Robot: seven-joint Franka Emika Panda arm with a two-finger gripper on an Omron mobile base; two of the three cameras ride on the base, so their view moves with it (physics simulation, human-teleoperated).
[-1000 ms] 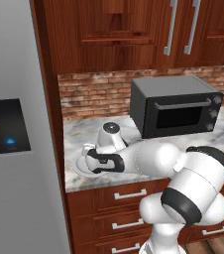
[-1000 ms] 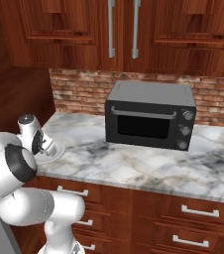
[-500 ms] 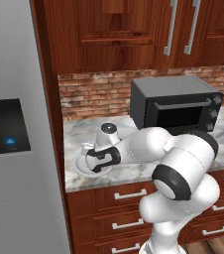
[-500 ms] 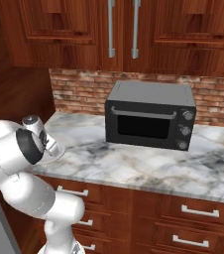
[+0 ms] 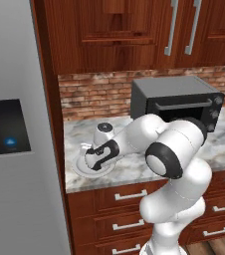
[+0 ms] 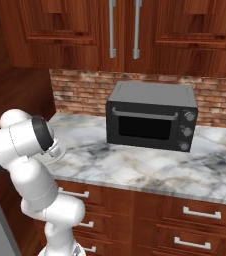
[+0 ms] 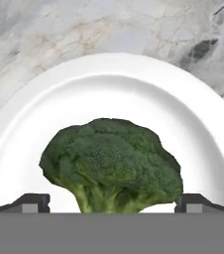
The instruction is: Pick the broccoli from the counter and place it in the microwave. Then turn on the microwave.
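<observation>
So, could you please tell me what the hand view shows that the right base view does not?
The hand view alone gives the broccoli, lying on a white plate, with the open pincer set either side of its stem. The right base view alone gives the dark toaster oven, the brick backsplash, the wooden cabinets above and the drawers below. Both share the marbled counter.

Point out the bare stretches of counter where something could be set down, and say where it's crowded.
The counter lies bare in front of the toaster oven, out to its front edge, and also to its right. The left end is crowded: a white plate carries the broccoli, with the open gripper straddling it.
</observation>
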